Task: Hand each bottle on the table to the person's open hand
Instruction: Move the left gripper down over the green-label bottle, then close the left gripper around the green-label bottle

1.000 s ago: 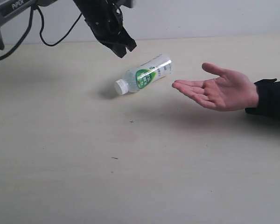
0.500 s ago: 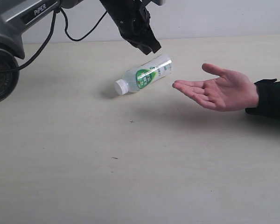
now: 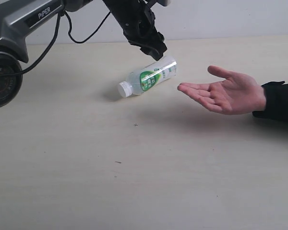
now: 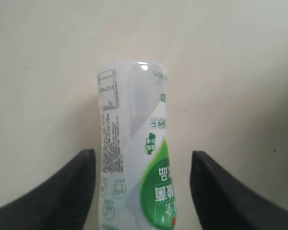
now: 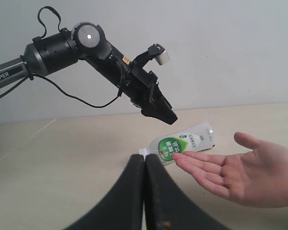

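One clear bottle with a green-white label and white cap lies on its side on the pale table, cap toward the left. The person's open hand rests palm up just right of it. My left gripper hovers just above the bottle's base end, jaws open. In the left wrist view the bottle lies between the two black fingers of the left gripper, apart from both. My right gripper is shut and empty, well short of the bottle and hand.
The left arm's black body and cable reach in from the upper left. A dark sleeve enters from the right edge. A pale wall stands behind the table.
The left arm swung right over the bottle's base end, then its jaws opened. Bottle, hand and right gripper have not moved.
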Robot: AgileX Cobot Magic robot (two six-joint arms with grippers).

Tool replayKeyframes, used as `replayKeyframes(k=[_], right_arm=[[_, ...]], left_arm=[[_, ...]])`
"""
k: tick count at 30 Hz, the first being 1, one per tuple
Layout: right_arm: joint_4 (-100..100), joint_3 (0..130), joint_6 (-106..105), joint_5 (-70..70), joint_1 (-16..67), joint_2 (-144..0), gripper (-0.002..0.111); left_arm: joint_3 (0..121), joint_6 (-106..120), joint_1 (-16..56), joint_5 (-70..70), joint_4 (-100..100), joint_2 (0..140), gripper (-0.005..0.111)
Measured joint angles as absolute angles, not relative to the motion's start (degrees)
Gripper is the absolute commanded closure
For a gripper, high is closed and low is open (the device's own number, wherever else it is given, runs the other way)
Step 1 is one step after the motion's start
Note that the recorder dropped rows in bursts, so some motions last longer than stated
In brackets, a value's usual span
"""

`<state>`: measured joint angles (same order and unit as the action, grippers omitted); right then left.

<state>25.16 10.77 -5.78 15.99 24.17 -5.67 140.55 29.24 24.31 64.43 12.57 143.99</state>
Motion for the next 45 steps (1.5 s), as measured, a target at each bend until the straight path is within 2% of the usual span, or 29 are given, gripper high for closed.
replayKeyframes(k=[12, 20, 40, 42, 45], right_arm=[[25.2, 10.8, -5.8, 16.0, 24.2, -5.7, 0.108], [25.2, 10.8, -5.8, 16.0, 24.2, -5.7, 0.108], [25.2, 10.8, -5.8, 16.0, 24.2, -5.7, 0.108], [25.2, 10.8, -5.8, 16.0, 24.2, -5.7, 0.108], [25.2, 10.8, -5.8, 16.0, 24.2, -5.7, 0.108]], left_arm=[[140.6, 27.0, 24.3, 62.0, 7.4, 148.0, 0.036], [140.6, 27.0, 25.3, 60.9, 7.5, 149.0, 0.025], [140.6, 27.0, 25.9, 61.1, 7.5, 152.1, 0.026], [140.6, 26.4, 25.9, 61.4, 7.5, 152.1, 0.028], [140.6, 26.1, 25.9, 62.8, 7.5, 152.1, 0.039]])
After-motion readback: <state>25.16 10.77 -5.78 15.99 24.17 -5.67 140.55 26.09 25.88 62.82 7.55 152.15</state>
